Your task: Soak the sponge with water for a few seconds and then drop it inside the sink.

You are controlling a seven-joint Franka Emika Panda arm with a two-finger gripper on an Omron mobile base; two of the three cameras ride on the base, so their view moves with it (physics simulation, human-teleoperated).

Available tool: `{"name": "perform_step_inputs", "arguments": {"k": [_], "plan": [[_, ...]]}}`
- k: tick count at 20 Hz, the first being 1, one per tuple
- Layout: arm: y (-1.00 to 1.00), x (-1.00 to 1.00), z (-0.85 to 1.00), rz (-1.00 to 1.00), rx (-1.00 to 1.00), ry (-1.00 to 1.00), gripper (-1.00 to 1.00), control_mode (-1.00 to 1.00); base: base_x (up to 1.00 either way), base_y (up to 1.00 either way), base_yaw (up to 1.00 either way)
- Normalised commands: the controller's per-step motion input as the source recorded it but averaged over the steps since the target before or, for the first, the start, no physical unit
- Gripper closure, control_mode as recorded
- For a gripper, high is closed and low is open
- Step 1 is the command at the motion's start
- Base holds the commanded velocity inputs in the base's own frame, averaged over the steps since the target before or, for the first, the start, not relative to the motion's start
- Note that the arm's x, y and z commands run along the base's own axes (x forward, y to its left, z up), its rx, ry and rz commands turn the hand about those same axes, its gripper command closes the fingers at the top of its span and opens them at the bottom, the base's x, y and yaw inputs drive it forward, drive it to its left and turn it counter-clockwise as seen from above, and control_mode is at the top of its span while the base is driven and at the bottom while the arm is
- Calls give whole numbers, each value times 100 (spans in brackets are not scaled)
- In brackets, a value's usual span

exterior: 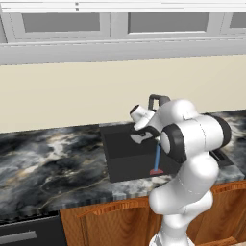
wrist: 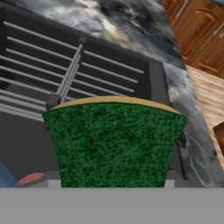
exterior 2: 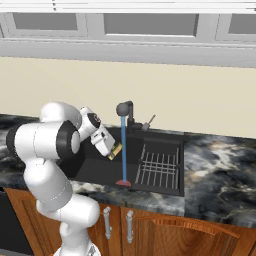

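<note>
- A small rectangular sponge [wrist: 114, 144], yellow with a coarse green scouring face, was clamped in the two-finger gripper [exterior 2: 114, 150].
- A thin straight blue water stream [exterior 2: 124, 150] was seen beside it.
- Below lay the black rectangular sink [exterior 2: 95, 172].

The sink [exterior 2: 95, 172] is sunk into the counter [exterior 2: 220, 155], the tap [exterior 2: 126, 111] at its back rim. A wire rack [exterior 2: 157, 170] lies in its right part. The water [exterior 2: 124, 150] falls left of the rack. The sponge [exterior 2: 115, 150], in the gripper [exterior 2: 112, 150], hangs over the basin just left of the stream, perhaps touching it.
</note>
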Motion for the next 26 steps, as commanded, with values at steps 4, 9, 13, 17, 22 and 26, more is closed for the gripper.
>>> {"name": "perform_step_inputs", "arguments": {"k": [4, 9, 13, 17, 22, 26], "plan": [[0, 31, 0, 0, 0, 2, 100, -100, 0, 0, 0], [0, 43, -2, 0, 0, 2, 100, -100, 0, 0, 0], [0, 27, -12, 0, 0, 2, 100, -100, 0, 0, 0], [0, 18, -20, 0, 0, 0, 100, -100, 0, 0, 0], [0, 7, -15, -1, 0, 0, 100, -100, 0, 0, 0], [-3, 7, -6, -2, 0, 0, 100, -100, 0, 0, 0]]}}
